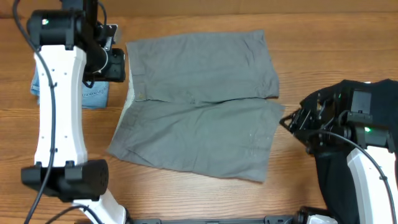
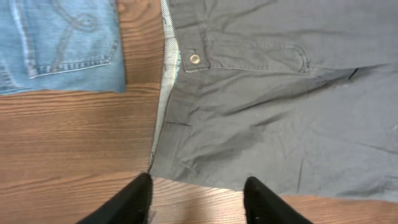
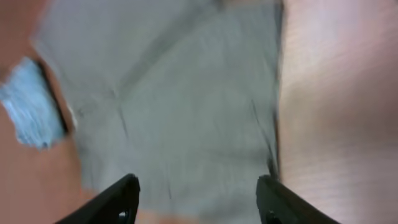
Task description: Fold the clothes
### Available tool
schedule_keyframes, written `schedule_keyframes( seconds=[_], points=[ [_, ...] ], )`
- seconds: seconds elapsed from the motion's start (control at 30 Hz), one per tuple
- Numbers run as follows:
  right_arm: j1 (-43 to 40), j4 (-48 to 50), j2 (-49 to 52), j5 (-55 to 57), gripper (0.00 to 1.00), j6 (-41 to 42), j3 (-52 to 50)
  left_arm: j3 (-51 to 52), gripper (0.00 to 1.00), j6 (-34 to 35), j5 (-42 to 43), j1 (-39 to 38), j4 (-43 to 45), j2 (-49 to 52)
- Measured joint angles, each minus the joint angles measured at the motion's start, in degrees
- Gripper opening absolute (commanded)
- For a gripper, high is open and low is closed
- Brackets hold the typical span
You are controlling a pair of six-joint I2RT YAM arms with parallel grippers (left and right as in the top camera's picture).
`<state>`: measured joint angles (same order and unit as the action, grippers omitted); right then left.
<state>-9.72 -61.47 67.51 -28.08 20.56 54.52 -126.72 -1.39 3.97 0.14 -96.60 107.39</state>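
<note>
The clothes are grey shorts [image 1: 199, 106], spread flat in the middle of the table with the waistband to the left and both leg hems to the right. The left wrist view shows the waistband button [image 2: 194, 59] and the grey cloth [image 2: 280, 112]. My left gripper [image 1: 118, 65] hovers beside the waistband's far corner. It is open [image 2: 196, 202], with only bare wood between its fingers. My right gripper [image 1: 287, 121] sits just right of the leg hems. It is open too [image 3: 196, 199] and holds nothing, above the blurred shorts [image 3: 186, 106].
Folded light-blue jeans [image 1: 93, 93] lie left of the shorts, under the left arm, and show in the left wrist view as jeans [image 2: 62, 43]. A black garment [image 1: 329, 168] lies at the right under the right arm. Bare wooden table [image 1: 199, 199] runs along the front.
</note>
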Motion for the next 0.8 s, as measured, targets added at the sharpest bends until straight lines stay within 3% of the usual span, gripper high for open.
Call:
schedule_keyframes(
  seconds=[0.17, 0.4, 0.57, 0.8],
  points=[
    [0.0, -4.42, 1.4, 0.5, 0.63, 0.92, -1.55, 5.25, 0.57, 1.84, -1.75, 0.94, -0.02, -6.73],
    [2.05, -5.46, 2.54, 0.63, 0.59, 4.09, -10.86, 20.5, 0.56, 4.81, -2.71, 4.92, 0.13, -13.55],
    [5.55, -3.08, 2.54, 0.28, 0.58, 7.34, -15.63, 30.75, 0.52, 5.73, -1.07, 6.95, 5.01, -13.51],
    [14.23, 5.27, 2.69, -0.02, 0.56, 18.14, -23.61, 43.39, 0.51, 5.77, 3.15, 7.21, 12.7, -13.4]
  ],
)
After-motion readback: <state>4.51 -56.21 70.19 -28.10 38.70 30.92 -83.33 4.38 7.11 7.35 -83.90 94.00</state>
